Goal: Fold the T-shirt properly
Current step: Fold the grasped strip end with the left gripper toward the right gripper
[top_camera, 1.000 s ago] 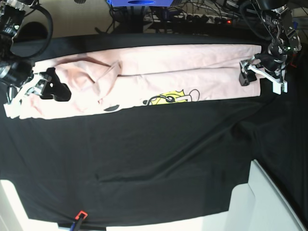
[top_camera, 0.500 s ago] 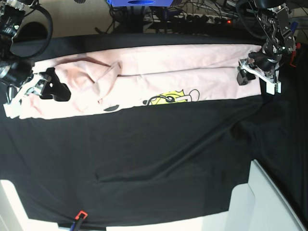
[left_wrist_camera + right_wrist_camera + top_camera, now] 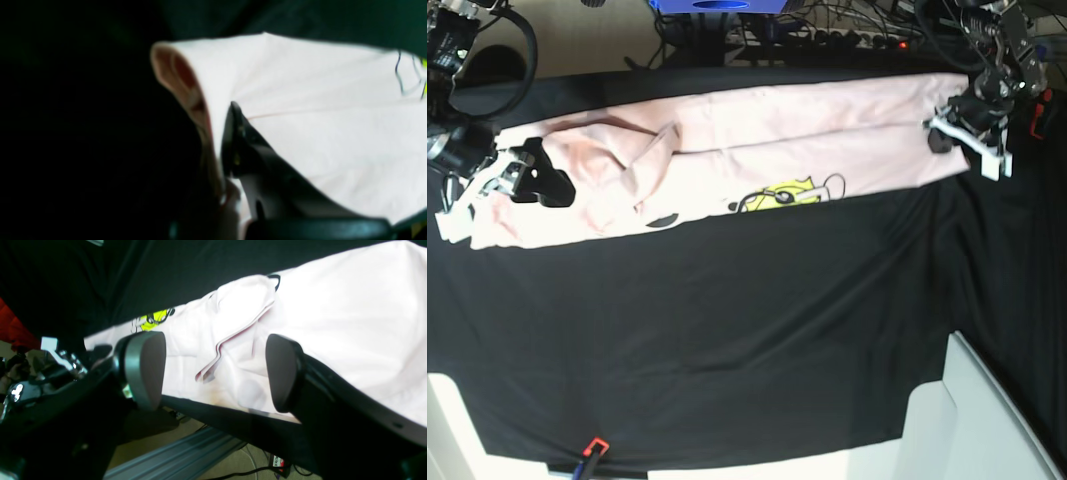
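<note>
T-shirt [image 3: 727, 165] lies as long band along far edge of counter [image 3: 727, 330], long axis left-right. Left end effector [image 3: 965, 135] pinched on shirt's end near far right corner, seemingly lifting it. Right end effector [image 3: 522, 185] wide open over opposite end, holding nothing.

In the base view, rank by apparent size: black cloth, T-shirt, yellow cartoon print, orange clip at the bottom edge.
1. Black cloth
2. T-shirt
3. Yellow cartoon print
4. Orange clip; it sits nearer the camera, yet looks smallest.
</note>
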`<state>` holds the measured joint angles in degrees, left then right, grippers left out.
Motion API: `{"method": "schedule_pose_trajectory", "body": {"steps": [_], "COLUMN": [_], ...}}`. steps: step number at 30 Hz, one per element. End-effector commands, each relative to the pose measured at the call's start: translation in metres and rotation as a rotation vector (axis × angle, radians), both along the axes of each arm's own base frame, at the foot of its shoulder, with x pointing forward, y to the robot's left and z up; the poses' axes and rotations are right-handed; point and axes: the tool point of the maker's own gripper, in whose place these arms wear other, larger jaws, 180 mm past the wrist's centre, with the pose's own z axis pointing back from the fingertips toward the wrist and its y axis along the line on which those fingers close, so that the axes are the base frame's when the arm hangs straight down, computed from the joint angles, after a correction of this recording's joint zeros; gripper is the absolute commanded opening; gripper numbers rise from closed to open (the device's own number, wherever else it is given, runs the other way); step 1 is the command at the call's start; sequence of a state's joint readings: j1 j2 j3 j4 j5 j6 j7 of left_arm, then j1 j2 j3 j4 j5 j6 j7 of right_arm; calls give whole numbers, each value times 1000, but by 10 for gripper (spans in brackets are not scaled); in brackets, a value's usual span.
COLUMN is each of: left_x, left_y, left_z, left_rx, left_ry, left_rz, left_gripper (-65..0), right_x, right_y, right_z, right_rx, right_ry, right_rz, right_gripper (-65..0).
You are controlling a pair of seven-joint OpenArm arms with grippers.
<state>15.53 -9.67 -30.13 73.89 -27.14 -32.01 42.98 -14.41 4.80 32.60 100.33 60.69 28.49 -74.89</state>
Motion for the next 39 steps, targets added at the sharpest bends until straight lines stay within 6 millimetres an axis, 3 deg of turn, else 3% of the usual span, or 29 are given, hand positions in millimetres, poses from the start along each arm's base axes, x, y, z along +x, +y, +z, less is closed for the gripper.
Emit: {"method": "schedule_pose_trajectory", "body": {"steps": [1,7,16,22,28,39], "left_x": [4,16,40,57,63,65], "left_y": [14,29,9,-37,-96,-158], "left_z": [14,70,100,95,80,73], "left_rx": [49,189,214,161,59,-79], "left_ry": [-13,-79,-162,-181,-174,-193], "left_rz": [-5,-53,-86,-197,-271,-283], "left_gripper": [-650,-650,-650,-650,-650,-650], "right_x": [7,7,2,2,0,0], "right_y": [-3,-2,-2,-2,-2,-2], "right_z": [11,11,7,7,6,6], "right_rx": [-1,2,2,2,2,2], "right_ry": [-47,-47,-33,-32,-25,-25], "right_rz": [-2,-3,-3,-3,-3,-3], "right_gripper": [-207,-207,-207,-207,-207,-207]}}
